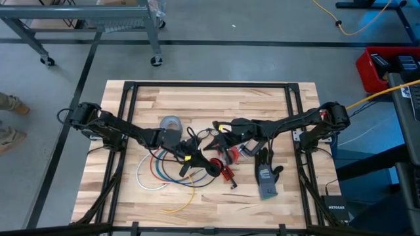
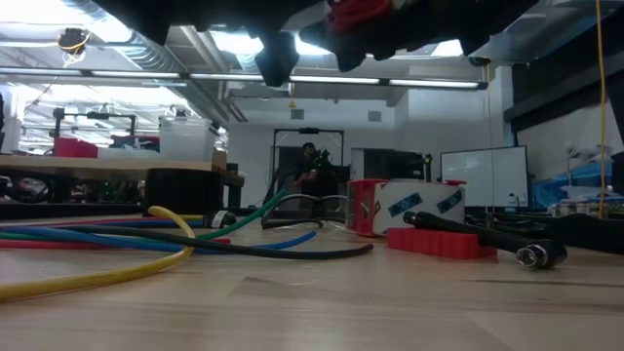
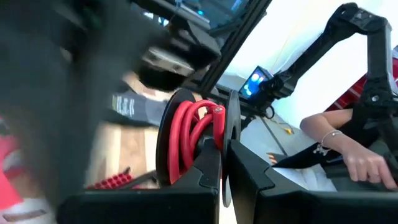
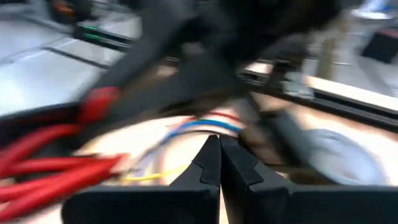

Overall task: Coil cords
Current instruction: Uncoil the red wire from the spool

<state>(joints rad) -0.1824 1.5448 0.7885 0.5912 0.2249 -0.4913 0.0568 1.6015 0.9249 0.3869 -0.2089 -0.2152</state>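
— Table (image 1: pixel 210 98)? 
— Pale wood strips, smooth matt finish.
— Cords (image 1: pixel 157 172)? 
— Smooth plastic-looking sheath; the red cord (image 3: pixel 186 134) looks glossy.
— Glove (image 1: pixel 266 176)? 
— Grey knitted cloth, matt.
— Tape roll (image 1: pixel 172 123)? 
— Grey, slightly shiny.

Cords (image 1: pixel 157 172) loosely looped on table (image 1: pixel 262 98), left of centre. Tape roll (image 1: pixel 170 123) just beyond cords, farther from near edge. Glove (image 1: pixel 266 176) right of centre, near edge. Both arms reach inward from left and right, meeting mid-table above clutter.
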